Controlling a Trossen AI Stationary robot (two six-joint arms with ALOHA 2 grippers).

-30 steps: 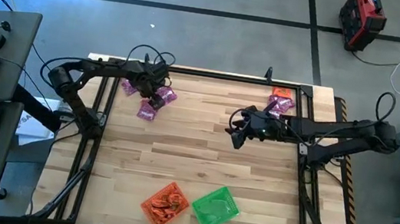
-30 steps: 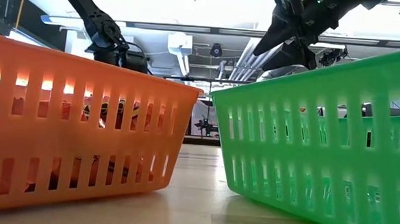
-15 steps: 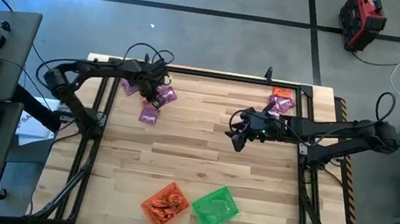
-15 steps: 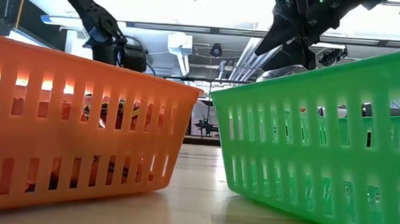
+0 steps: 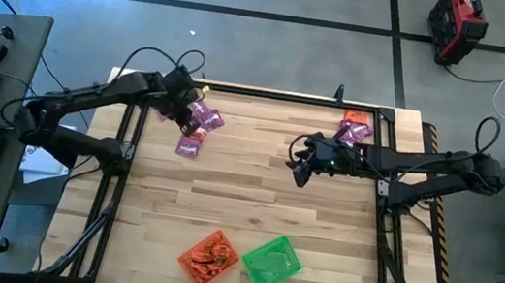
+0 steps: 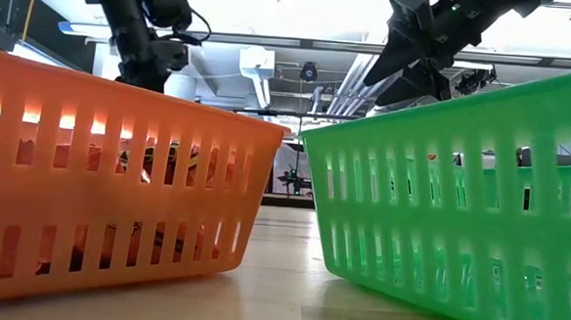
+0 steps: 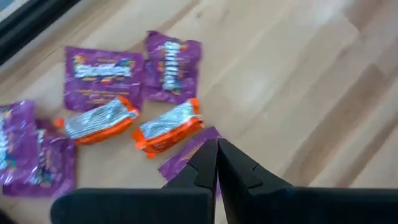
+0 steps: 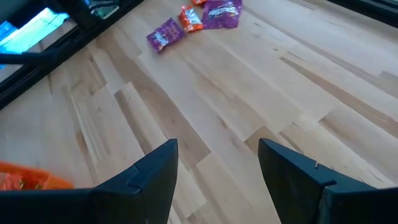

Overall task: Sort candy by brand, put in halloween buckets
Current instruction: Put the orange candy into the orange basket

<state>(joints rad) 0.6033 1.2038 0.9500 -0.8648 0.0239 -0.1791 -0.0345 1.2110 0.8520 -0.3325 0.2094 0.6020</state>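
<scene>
My left gripper (image 5: 187, 115) (image 7: 216, 149) hangs shut over a cluster of purple and orange candy packets (image 7: 134, 93) lying flat near the table's far left. One purple packet (image 7: 186, 158) shows right beside its fingertips, partly hidden by them. My right gripper (image 5: 300, 167) (image 8: 217, 155) hovers open over bare wood right of centre. At the near edge stand the orange bucket (image 5: 210, 258), holding orange-red packets, and the green bucket (image 5: 273, 262). My left gripper has its shut fingertips (image 7: 208, 155) in front of the purple packet's corner (image 7: 198, 144). It lies on the table below them.
More candy (image 5: 354, 130) lies at the far right corner, behind my right arm. A black frame rail (image 5: 269, 93) runs along the far edge. Bare wood (image 5: 245, 199) spreads between the candy and the buckets. In the low view both buckets (image 6: 118, 171) (image 6: 460, 189) fill the foreground.
My left gripper has risen and drawn back toward the table's far left corner, its elbow swinging out to the left. A purple packet beside it has slid a little toward the near edge and lies there now.
</scene>
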